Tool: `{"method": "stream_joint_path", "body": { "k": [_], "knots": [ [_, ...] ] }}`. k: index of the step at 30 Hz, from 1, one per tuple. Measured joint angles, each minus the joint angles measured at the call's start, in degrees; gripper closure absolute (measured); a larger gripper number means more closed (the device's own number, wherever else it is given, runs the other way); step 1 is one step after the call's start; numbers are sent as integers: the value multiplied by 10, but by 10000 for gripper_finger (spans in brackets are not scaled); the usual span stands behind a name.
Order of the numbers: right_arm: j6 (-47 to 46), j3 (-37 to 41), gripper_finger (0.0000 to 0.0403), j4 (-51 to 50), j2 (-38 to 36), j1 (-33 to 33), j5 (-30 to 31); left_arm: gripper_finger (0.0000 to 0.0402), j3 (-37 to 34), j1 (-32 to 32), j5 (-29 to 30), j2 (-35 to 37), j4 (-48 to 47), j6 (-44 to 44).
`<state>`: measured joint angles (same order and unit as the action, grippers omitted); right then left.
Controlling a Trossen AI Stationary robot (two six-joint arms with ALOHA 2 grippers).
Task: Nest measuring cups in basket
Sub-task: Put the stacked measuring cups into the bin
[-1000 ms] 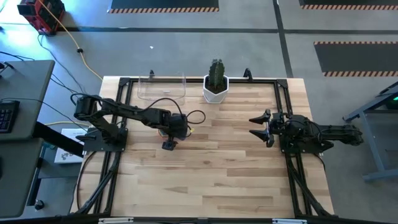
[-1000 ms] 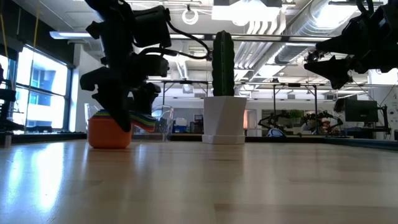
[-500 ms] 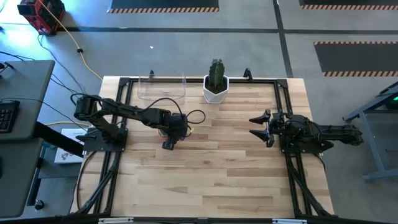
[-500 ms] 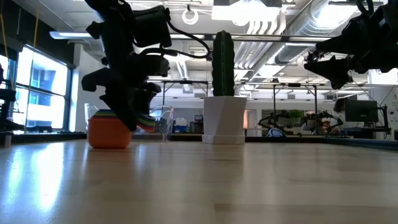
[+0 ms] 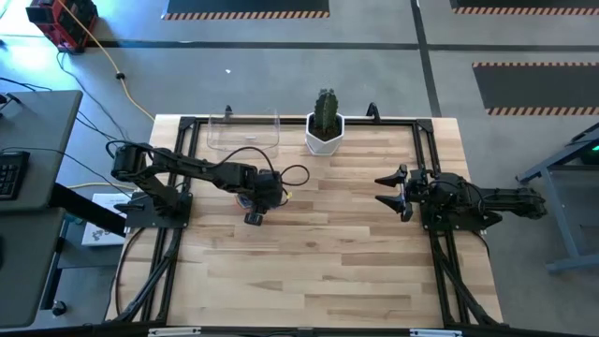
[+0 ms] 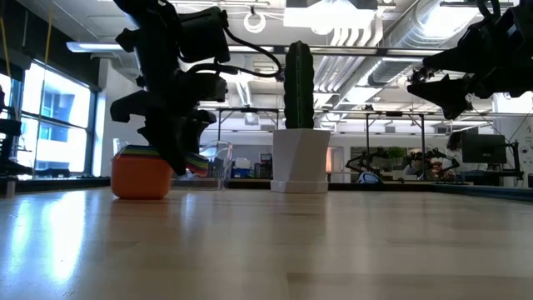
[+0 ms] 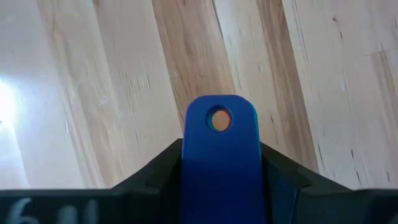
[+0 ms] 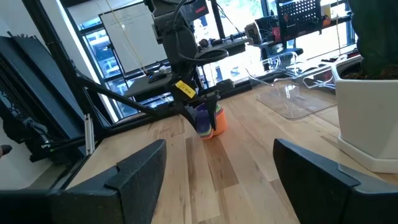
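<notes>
The measuring cups sit nested in one stack, the orange cup (image 6: 141, 177) outermost, its base on the table left of centre. Their coloured handles (image 6: 198, 163) fan out toward the cactus side. My left gripper (image 5: 254, 214) stands over the stack, shut on the handles; the left wrist view shows a blue handle between its fingers. In the right wrist view the stack (image 8: 208, 119) shows far off. The basket (image 5: 243, 131), a clear bin, stands at the far edge, left of the cactus pot. My right gripper (image 5: 387, 191) hovers open at the table's right side. My left gripper (image 7: 221, 148) pinches the stacked handles between its two fingers; the blue handle (image 7: 219, 165) is the one that shows, its end with the hole (image 7: 219, 120) sticking out past the fingertips. The fingers come from above, lying along the handle. The orange cup's base stays on the table.
A white pot with a green cactus (image 5: 325, 124) stands at the far edge beside the basket. A black frame (image 5: 178, 168) runs along the table's edges. Bare wood lies between the two arms and toward the near edge.
My left gripper has drawn the cup stack a little toward the table's left edge. The orange cup has slid along the table without leaving it. My right arm has kept still.
</notes>
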<state>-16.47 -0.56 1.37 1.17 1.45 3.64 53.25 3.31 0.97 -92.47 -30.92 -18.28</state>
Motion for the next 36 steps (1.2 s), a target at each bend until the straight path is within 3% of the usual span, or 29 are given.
{"method": "stream_joint_path", "body": {
  "k": [36],
  "knots": [
    [0, 0, 116, 0, 0, 0, 0, 259, 37, 1, 20, 0, -79, -30]
  ]
}}
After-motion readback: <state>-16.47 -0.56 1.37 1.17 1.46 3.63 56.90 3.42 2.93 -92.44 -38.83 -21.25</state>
